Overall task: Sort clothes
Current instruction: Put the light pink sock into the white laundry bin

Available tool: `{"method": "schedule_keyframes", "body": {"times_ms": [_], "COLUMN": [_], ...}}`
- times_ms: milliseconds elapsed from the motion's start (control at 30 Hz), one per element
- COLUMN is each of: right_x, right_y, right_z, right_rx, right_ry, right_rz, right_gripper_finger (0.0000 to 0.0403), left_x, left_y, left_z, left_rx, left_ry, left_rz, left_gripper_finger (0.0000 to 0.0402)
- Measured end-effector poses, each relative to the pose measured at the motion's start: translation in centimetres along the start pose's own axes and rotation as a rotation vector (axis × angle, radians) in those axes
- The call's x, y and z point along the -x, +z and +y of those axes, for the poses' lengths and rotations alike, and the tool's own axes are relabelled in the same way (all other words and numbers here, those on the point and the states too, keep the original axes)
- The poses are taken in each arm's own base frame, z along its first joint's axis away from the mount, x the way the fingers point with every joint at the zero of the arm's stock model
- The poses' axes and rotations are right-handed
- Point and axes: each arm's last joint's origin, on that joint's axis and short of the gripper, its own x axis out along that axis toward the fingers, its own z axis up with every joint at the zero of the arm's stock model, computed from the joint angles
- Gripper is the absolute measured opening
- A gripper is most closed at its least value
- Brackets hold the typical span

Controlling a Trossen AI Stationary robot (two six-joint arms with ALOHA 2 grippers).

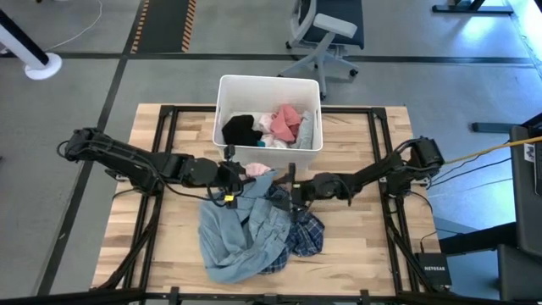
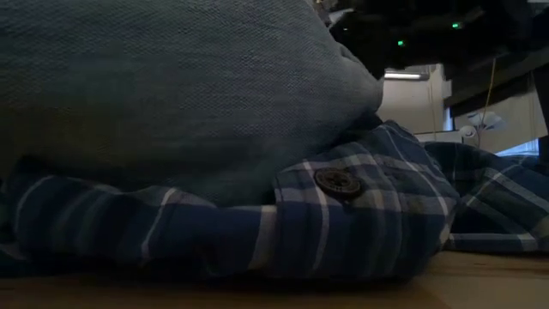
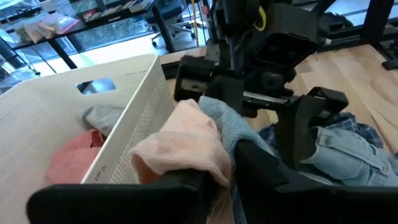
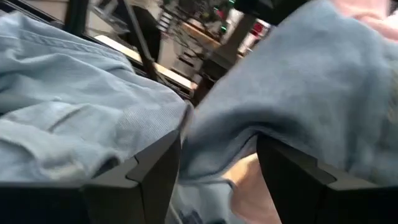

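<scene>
A white bin (image 1: pixel 268 85) sits at the back of the wooden table (image 1: pixel 364 237). Behind the table, a grey office chair (image 1: pixel 326 30) stands on the floor.

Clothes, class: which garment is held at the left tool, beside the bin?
The pale pink garment, pinched by the left tool; the denim shirt and plaid shirt lie on the table.

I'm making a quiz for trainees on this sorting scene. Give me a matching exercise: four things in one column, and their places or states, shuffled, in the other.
Things:
1. black garment
2. plaid shirt
3. pale pink cloth
4. bin

Places or states:
A. on the table, partly under the denim shirt
B. inside the bin
C. held in the left hand
D. at the table's far edge

Pairs: 1-B, 2-A, 3-C, 4-D
</scene>
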Motion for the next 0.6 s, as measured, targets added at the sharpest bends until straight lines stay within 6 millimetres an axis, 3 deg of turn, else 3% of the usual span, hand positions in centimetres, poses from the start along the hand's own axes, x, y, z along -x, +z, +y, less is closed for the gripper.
{"method": "schedule_keyframes", "body": {"times_ms": [167, 400, 600], "right_x": [-1.0, -1.0, -1.5], "right_y": [1.0, 0.1, 1.0], "right_z": [0.1, -0.2, -0.5], "right_rx": [0.002, 0.020, 0.009], "right_ry": [0.045, -0.108, -0.106], "right_rz": [-0.060, 0.100, 0.057], "right_gripper_finger": [0.0232, 0.0232, 0.0232], "left_x": [0.0, 0.0, 0.0], "left_y": [0.0, 0.0, 0.1], "left_z": [0.0, 0.0, 0.0], "left_rx": [-0.017, -0.012, -0.014], "left_ry": [0.000, 0.000, 0.001], "left_rz": [0.000, 0.004, -0.010], "left_gripper_finger": [0.0059, 0.0059, 0.0059]}}
